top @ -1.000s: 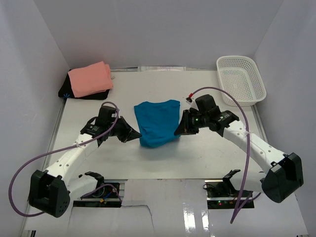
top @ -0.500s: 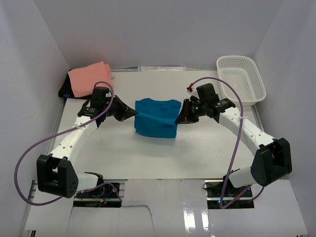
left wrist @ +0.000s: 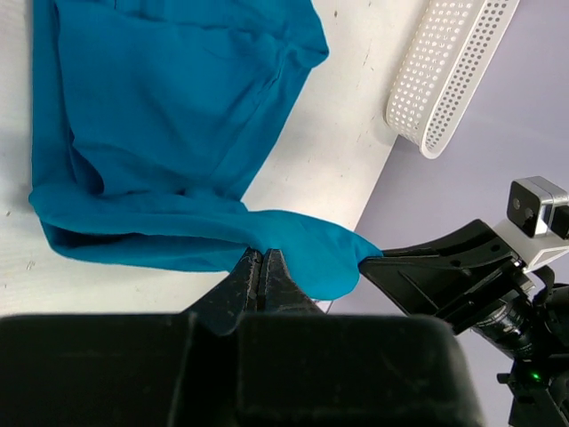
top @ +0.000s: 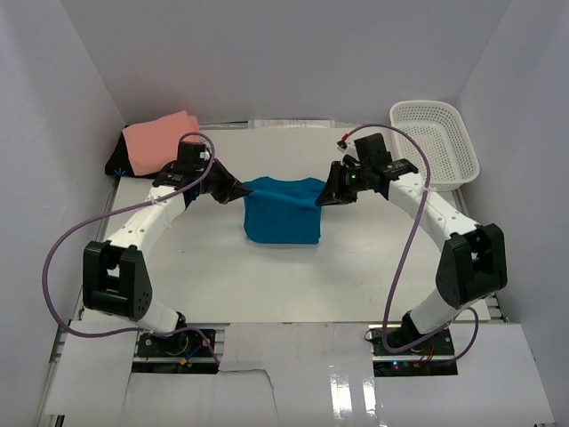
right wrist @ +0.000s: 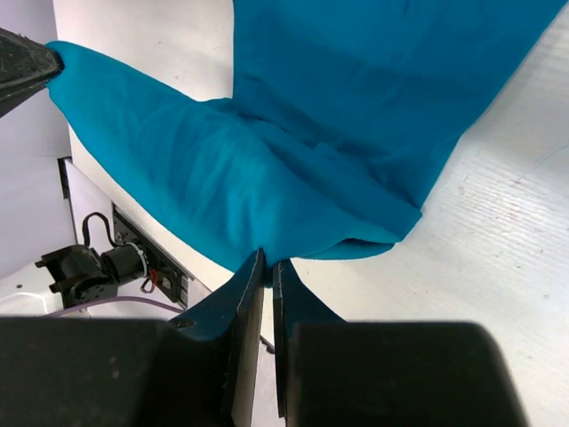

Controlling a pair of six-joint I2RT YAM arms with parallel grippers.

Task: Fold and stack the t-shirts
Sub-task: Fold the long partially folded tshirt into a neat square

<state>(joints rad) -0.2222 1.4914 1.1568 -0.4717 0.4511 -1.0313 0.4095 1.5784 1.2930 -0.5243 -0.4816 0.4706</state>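
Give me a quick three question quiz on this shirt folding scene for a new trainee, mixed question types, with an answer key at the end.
1. True or false: the white basket has nothing in it.
2. The left gripper and right gripper flank the teal t-shirt. Which is shut on it? A) left only B) right only C) both
3. Fill in: the pink t-shirt sits folded at the far ___ corner of the table.
Key: 1 true; 2 C; 3 left.
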